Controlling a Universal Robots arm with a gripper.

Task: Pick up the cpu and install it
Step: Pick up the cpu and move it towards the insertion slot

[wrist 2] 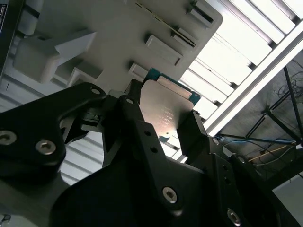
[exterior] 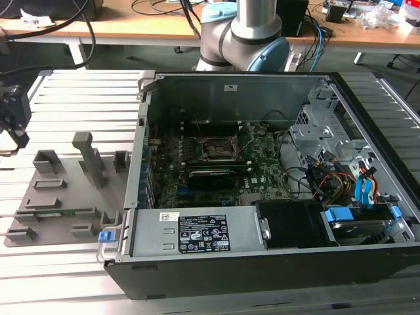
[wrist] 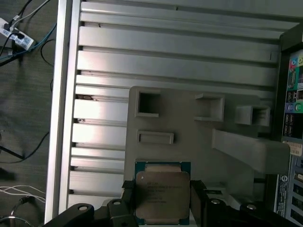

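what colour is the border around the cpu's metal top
The cpu has a teal border around its silver-grey lid; clearest in the first wrist view.

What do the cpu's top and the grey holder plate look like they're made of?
The cpu: the top looks like a pale metal lid with a satin finish that gives a dull reflection, and a green-blue board rim shows around it. The holder plate: uniform matte grey with moulded pockets and ribs, probably plastic, possibly printed.
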